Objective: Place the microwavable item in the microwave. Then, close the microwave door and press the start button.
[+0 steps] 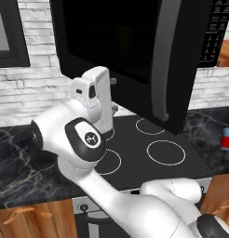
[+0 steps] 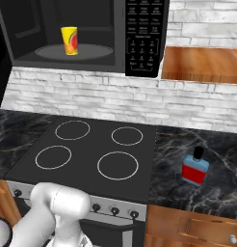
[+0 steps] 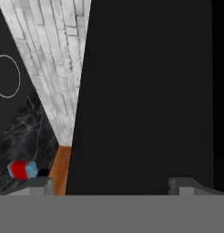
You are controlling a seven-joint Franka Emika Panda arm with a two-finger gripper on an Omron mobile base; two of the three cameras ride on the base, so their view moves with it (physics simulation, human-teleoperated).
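The claw (image 3: 111, 186) stands spread and empty, its fingertips (image 3: 41, 185) low against the broad dark face of the microwave door (image 3: 145, 91), which lies straight ahead and swung open; the door's long handle bar (image 1: 159, 69) runs upright. The yellow cup (image 2: 69, 40) stands upright on the turntable (image 2: 94, 51) inside the microwave (image 2: 82, 34); I judge closing comes next.

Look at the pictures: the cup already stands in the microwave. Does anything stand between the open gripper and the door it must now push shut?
Nothing visible does. The hand view has the open gripper right up against the dark face of the microwave door, which hangs open over the stove. The yellow cup sits on the turntable inside the microwave, clear of the doorway.
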